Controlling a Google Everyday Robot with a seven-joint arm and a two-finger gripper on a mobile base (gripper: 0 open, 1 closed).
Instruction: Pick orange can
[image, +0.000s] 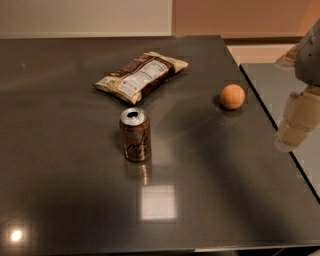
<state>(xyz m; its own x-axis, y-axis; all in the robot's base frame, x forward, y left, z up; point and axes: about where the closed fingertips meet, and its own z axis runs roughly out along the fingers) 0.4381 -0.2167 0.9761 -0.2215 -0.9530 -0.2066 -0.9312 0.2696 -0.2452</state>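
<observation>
The orange can (135, 135) stands upright about midway between the left and right edges of the desk (60, 190), its opened silver top facing up and its pale script facing the near edge. A snack bag (141, 76) lies flat just behind it, toward the far edge, apart from it. An orange ball (232, 96) sits near the right edge, well apart from the can.

The tool (291, 131) hangs beyond the right edge of the desk, well away from the can and holding nothing that shows. It is fully open.

The step in hand looks like the reach, and the task has hardly begun. To do it well, the tool should probably travel in from the right edge, passing on the near side of the ball so as not to set it rolling. It should arrive at mid-height on the can, level and square to its side. A light can tips easily, so any sideways nudge before closing is the main risk. The bag behind leaves little room for overshoot toward the far edge.
</observation>
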